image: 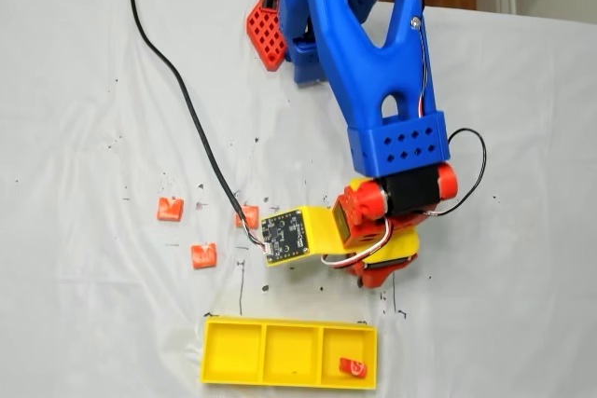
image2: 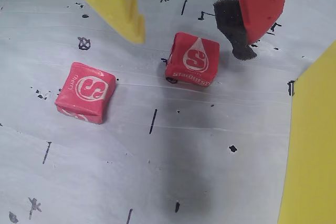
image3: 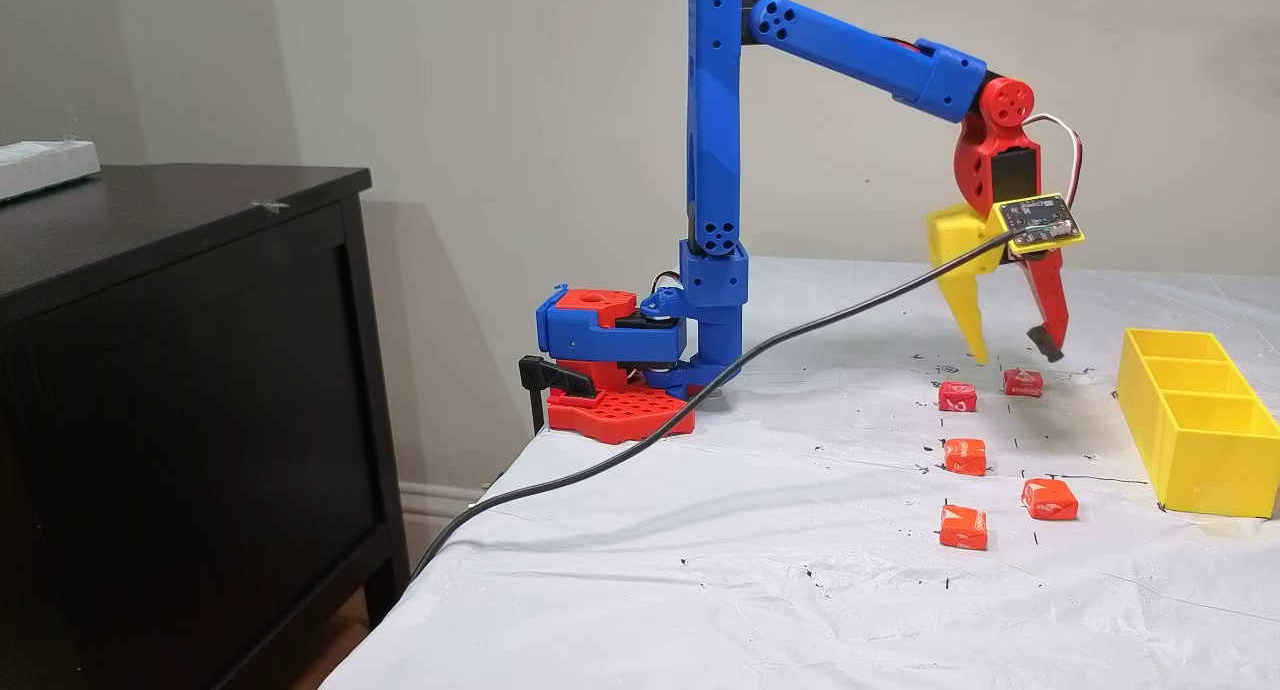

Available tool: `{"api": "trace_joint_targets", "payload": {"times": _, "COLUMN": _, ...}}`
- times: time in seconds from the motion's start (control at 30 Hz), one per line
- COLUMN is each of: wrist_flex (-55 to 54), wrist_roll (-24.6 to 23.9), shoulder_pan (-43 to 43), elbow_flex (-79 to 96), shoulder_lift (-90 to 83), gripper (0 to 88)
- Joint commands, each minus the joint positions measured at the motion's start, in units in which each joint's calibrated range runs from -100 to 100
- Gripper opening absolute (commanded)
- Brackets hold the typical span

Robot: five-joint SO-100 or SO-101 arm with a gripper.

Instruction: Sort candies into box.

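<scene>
Gripper [image3: 1015,355] hangs above the white sheet [image3: 760,530], jaws spread, nothing between them; its yellow finger [image2: 113,3] and red finger [image2: 260,3] flank a gap. Two red candies lie just below: one [image2: 192,60] near the red finger, the other [image2: 85,92] apart to its left in the wrist view. Three orange candies [image3: 965,456] [image3: 1049,499] [image3: 963,527] lie nearer the side-on fixed camera. Box [image: 289,353] lies flat, long axis running left-right in the top-down fixed view, one candy [image: 353,367] in its right compartment.
</scene>
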Motion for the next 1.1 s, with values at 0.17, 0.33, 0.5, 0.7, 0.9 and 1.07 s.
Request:
{"api": "trace_joint_targets", "payload": {"times": 0.17, "wrist_flex": -2.25, "wrist_roll": 0.15, "shoulder_pan": -0.27, "elbow_flex": -7.22, "shoulder_lift": 4.83, "gripper": 23.1}}
{"api": "trace_joint_targets", "payload": {"times": 0.33, "wrist_flex": -2.98, "wrist_roll": 0.10, "shoulder_pan": -0.81, "elbow_flex": -7.31, "shoulder_lift": 6.61, "gripper": 20.2}}
{"api": "trace_joint_targets", "payload": {"times": 0.5, "wrist_flex": -3.72, "wrist_roll": 0.00, "shoulder_pan": -1.17, "elbow_flex": -7.94, "shoulder_lift": 8.99, "gripper": 6.6}}
{"api": "trace_joint_targets", "payload": {"times": 0.7, "wrist_flex": -2.57, "wrist_roll": -0.29, "shoulder_pan": -1.08, "elbow_flex": -9.40, "shoulder_lift": 8.73, "gripper": 0.2}}
{"api": "trace_joint_targets", "payload": {"times": 0.9, "wrist_flex": -4.13, "wrist_roll": 0.24, "shoulder_pan": 0.55, "elbow_flex": -4.67, "shoulder_lift": -5.43, "gripper": 0.2}}
{"api": "trace_joint_targets", "payload": {"times": 1.07, "wrist_flex": -2.16, "wrist_roll": 1.03, "shoulder_pan": 3.54, "elbow_flex": -5.40, "shoulder_lift": -16.20, "gripper": 0.2}}
